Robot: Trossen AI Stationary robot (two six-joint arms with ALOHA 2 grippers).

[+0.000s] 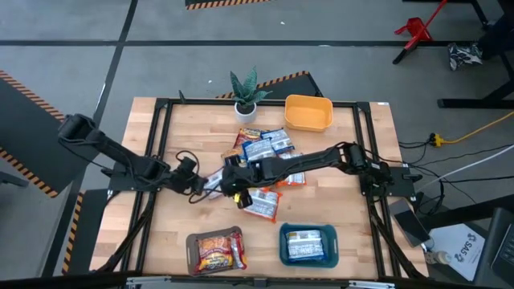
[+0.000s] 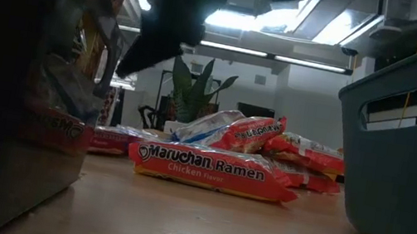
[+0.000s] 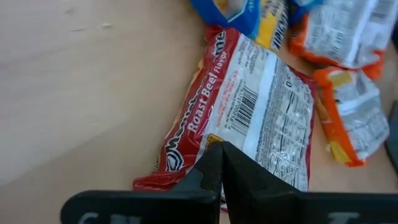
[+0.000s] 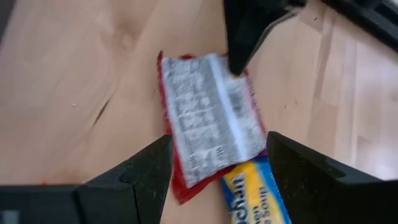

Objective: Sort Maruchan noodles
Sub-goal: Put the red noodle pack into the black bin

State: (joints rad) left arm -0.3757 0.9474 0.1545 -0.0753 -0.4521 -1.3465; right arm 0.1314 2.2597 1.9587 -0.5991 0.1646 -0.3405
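Mid-table [image 1: 161,241], the left gripper [image 3: 221,163], fingers pressed together, meets a slippery, crinkly red packet [image 3: 239,118]; right gripper [image 4: 217,163] spread above; grasp edges.

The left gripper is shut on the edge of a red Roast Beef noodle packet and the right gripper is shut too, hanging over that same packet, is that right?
Not quite. The right gripper is open: the right wrist view shows its fingers spread either side of the red Roast Beef plastic noodle packet. The left gripper is shut on that packet's edge, as you said.

The red Roast Beef packet [image 3: 239,112] was partly hidden behind the left gripper's fingers [image 3: 214,177]; the blue packets [image 3: 227,11] were cut off.
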